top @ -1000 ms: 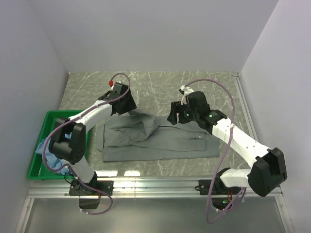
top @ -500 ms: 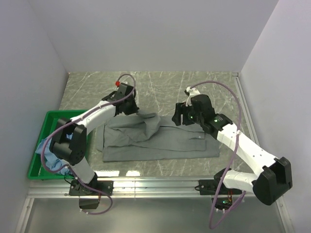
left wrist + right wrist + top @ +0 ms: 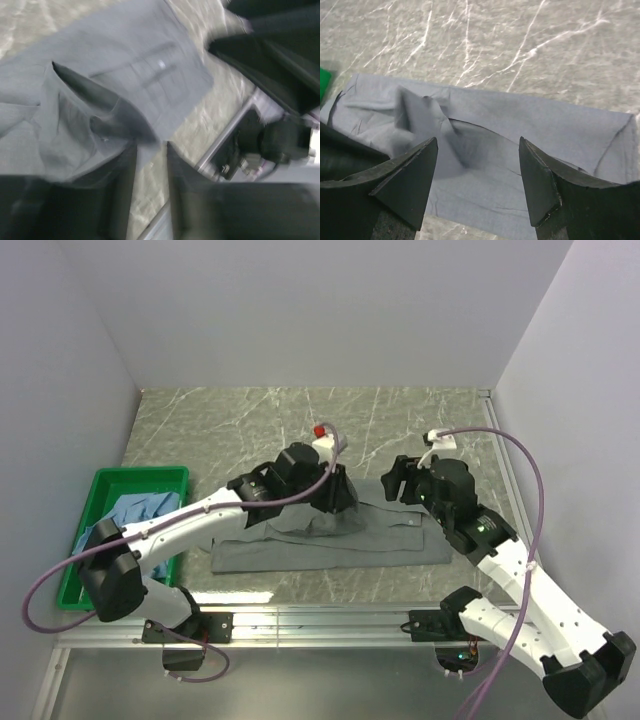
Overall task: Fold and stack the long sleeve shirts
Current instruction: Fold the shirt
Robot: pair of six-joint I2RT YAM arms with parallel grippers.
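Observation:
The grey-green shirt (image 3: 385,537) lies partly folded across the middle of the table, and also shows in the left wrist view (image 3: 125,65) and the right wrist view (image 3: 535,120). My left gripper (image 3: 340,498) reaches over its middle, and its narrowly spaced fingers have just let go of a raised fold of the cloth (image 3: 145,142); that view is blurred. My right gripper (image 3: 393,480) is open and empty above the shirt's far right edge, with the cloth showing between its fingers (image 3: 477,142). The light blue shirt (image 3: 135,512) lies crumpled in the green bin (image 3: 110,478).
The bin stands at the left edge of the table, and a corner of it shows in the right wrist view (image 3: 322,80). An aluminium rail (image 3: 320,625) with the arm bases runs along the near edge. White walls close in on three sides.
My left gripper has swept from the shirt's far left corner rightwards to its middle, drawing a fold of cloth with it. My right gripper has drawn back to the right.

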